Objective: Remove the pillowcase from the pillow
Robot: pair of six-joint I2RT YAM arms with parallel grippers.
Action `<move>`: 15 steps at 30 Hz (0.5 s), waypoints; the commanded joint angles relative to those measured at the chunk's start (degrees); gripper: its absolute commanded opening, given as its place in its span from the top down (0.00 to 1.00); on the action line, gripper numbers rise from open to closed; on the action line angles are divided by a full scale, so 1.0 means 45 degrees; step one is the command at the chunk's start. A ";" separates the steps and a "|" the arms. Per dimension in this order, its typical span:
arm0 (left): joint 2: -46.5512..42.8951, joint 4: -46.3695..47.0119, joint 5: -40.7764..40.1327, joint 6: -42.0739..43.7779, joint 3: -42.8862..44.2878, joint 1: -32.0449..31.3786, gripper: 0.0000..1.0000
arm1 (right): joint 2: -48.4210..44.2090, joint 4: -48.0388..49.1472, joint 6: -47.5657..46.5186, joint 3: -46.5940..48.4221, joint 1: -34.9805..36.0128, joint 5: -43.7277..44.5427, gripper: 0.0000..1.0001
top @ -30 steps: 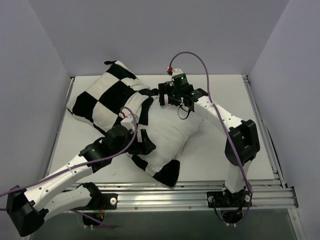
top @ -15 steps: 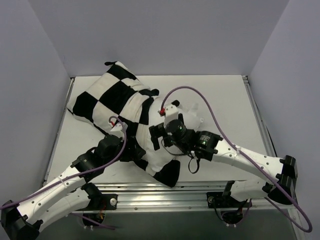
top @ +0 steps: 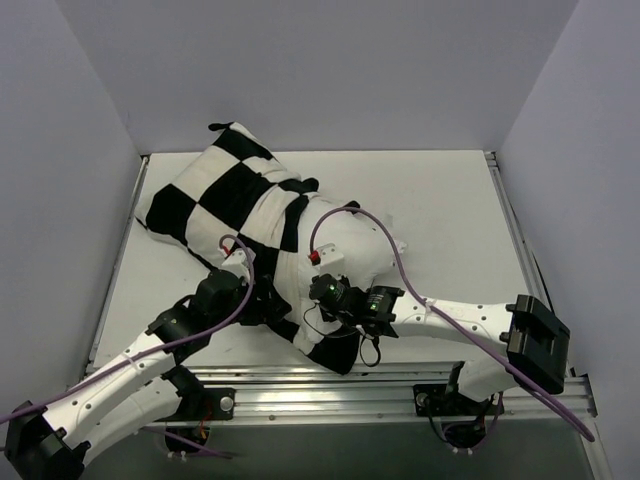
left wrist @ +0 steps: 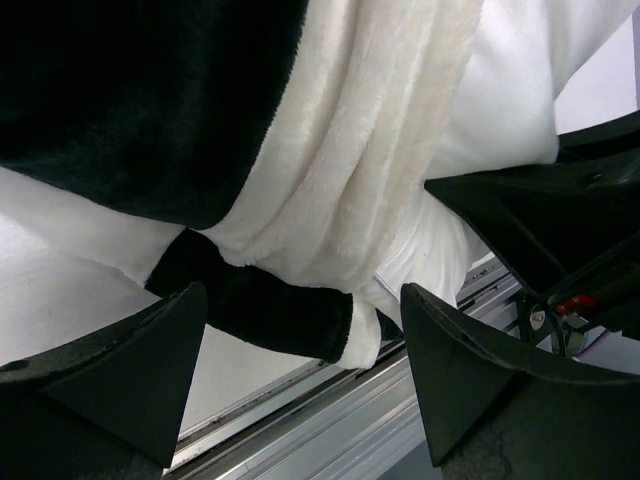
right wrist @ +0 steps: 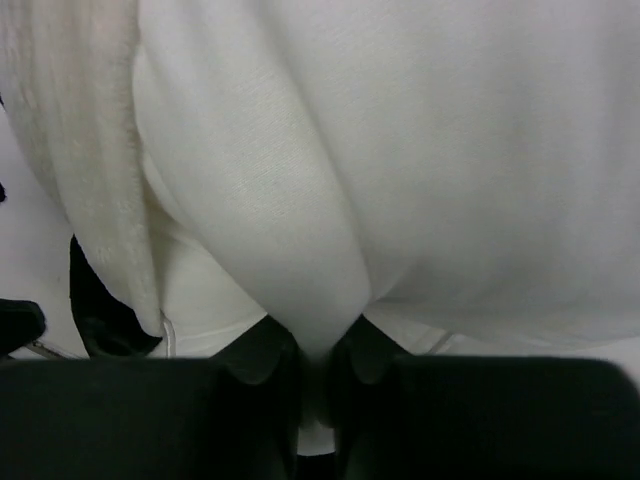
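The black-and-white checked pillowcase (top: 215, 195) still covers the far left half of the pillow. Its bunched rim lies across the middle. The bare white pillow (top: 355, 250) sticks out toward the near right. My right gripper (top: 320, 296) sits on the pillow's near end. In the right wrist view it (right wrist: 318, 350) is shut on a pinched fold of the smooth white pillow (right wrist: 400, 150). My left gripper (top: 272, 303) is at the near-left rim of the pillowcase. It (left wrist: 300, 310) stands open, with the plush black and white pillowcase (left wrist: 260, 300) hanging just in front of its fingers (left wrist: 140, 370).
An aluminium rail (top: 400, 385) runs along the table's near edge and shows under the left gripper as the rail (left wrist: 330, 420). Grey walls close in the left, far and right sides. White table top (top: 450, 220) lies to the right of the pillow.
My right arm swung from the pillow's far side to its near end and closed on a fold of pillow fabric. The left gripper shifted slightly toward the near left and stays open.
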 commanded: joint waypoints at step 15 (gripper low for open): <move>0.2925 0.3365 0.0296 0.0862 0.0195 0.0066 0.35 | -0.0395 0.0245 -0.0293 0.0252 -0.0224 -0.0123 1.00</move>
